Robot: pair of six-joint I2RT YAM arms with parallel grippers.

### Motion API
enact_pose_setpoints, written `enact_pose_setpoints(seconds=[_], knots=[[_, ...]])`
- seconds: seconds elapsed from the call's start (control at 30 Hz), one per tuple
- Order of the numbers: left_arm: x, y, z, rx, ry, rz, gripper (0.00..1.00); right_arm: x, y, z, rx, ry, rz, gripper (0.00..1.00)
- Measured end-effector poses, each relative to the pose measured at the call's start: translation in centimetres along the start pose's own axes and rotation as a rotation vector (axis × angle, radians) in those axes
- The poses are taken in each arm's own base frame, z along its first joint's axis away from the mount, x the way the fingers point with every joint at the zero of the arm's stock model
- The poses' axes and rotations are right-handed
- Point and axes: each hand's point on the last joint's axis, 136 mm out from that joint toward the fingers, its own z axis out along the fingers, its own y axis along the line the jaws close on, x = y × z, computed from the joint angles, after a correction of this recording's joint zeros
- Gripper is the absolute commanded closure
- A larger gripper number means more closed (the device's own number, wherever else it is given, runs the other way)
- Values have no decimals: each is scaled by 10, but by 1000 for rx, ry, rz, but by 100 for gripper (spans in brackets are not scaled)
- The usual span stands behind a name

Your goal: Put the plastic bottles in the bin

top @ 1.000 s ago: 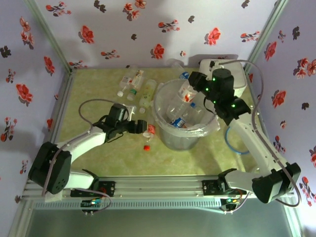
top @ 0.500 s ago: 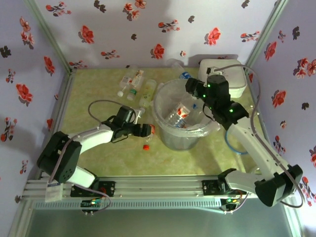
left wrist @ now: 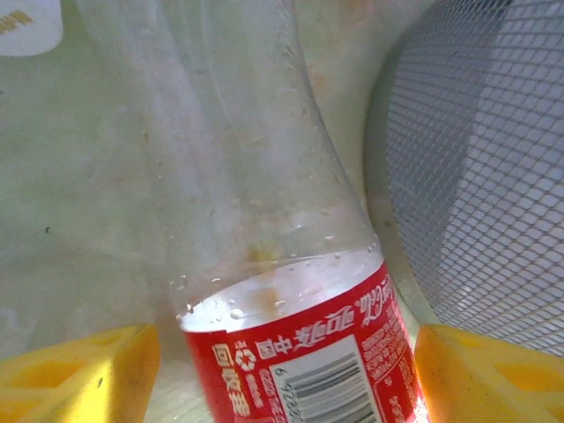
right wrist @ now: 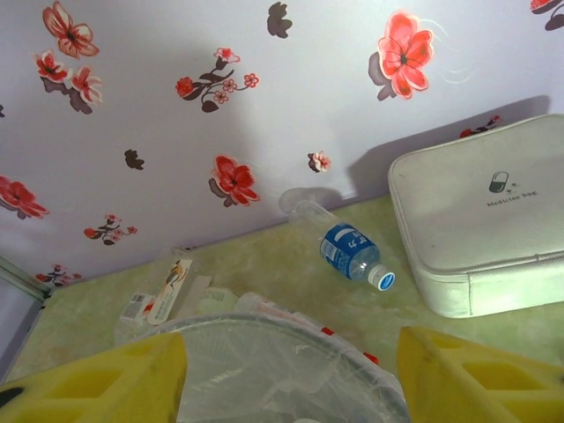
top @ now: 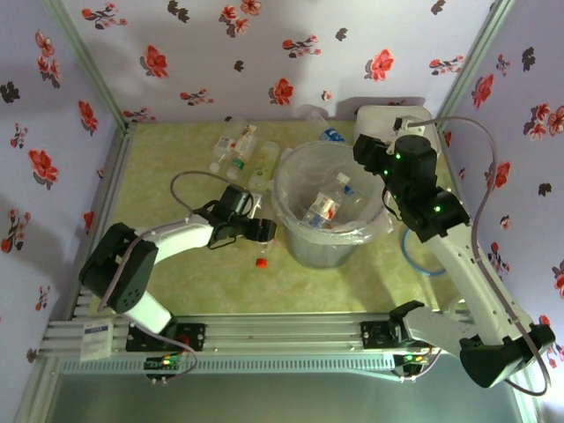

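A clear plastic bottle with a red label (left wrist: 300, 352) lies on the table beside the bin's mesh wall (left wrist: 493, 176). My left gripper (left wrist: 286, 374) straddles it, its yellow fingers (left wrist: 79, 374) close on either side, still open. In the top view the left gripper (top: 262, 231) sits at the left foot of the bin (top: 291, 231). My right gripper (top: 370, 157) hangs open and empty over the bin's far right rim, the rim (right wrist: 291, 330) showing between its fingers (right wrist: 97, 379). Several bottles (top: 324, 206) lie inside the bin. More bottles (top: 236, 148) lie at the far left.
A blue-labelled bottle (right wrist: 352, 251) lies by the back wall, next to the white lidded box (right wrist: 485, 220). The red-labelled bottle's red cap (top: 262, 263) sits near the left gripper. A blue ring (top: 412, 256) lies right of the bin. Patterned walls enclose the table.
The right gripper opened and its bottle dropped into the bin; the arm then drew back to the right. The left gripper slid right around the red-labelled bottle and its jaws narrowed.
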Motion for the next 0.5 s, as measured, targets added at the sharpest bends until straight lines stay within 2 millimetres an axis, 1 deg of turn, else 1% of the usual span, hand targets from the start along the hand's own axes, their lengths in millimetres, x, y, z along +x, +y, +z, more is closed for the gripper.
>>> enact_pose_setpoints(seconds=[0.17,0.3,0.4,0.5], knots=[[12,11,7,-51,44,1,35,-1,-2,0,6,-3,2,35],[13,15,7,-70,51,17,39,-1,-3,1,9,-3,3,35],[14,16,3,-83,56,23,40,-1,-4,1,11,-1,2,35],[12,15,-8,-89,49,32,44,1,-5,0,18,14,-3,35]])
